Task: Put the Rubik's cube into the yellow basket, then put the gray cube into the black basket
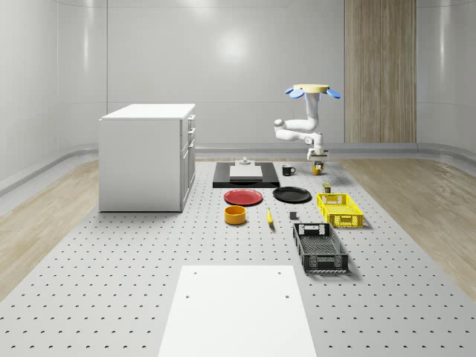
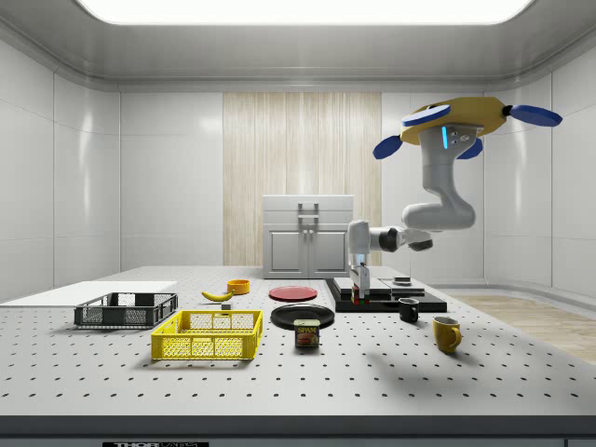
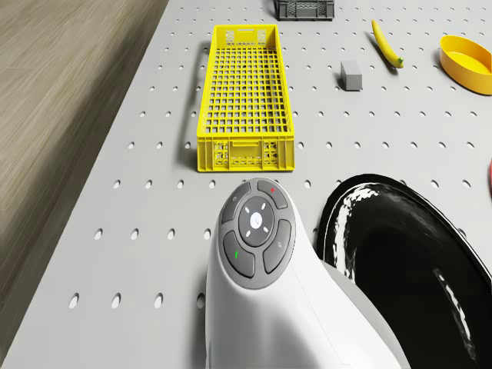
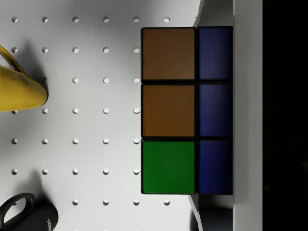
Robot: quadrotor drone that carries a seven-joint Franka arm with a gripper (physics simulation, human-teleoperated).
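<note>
One cube point(image 4: 186, 110) pinched between the fingers of the gripper point(image 2: 359, 291), hanging under the hovering drone point(image 2: 463, 126) beyond the plate point(image 3: 415, 261), basket point(image 3: 244, 98) lying farther ahead, long axis pointing away.

The grey perforated counter point(image 1: 111, 253) carries a white cabinet point(image 1: 146, 156), a flat white sheet point(image 1: 236, 309), a black slab point(image 1: 245, 176), a red plate point(image 1: 243, 197), a glossy black plate point(image 1: 291, 195), an orange bowl point(image 1: 235, 215), a yellow banana point(image 1: 269, 217), a small gray cube point(image 1: 294, 216), a yellow mesh basket point(image 1: 339, 210), a black mesh basket point(image 1: 320, 248), a black mug point(image 1: 287, 170), a yellow mug point(image 2: 447, 333) and a small tin can point(image 2: 307, 333).
</note>
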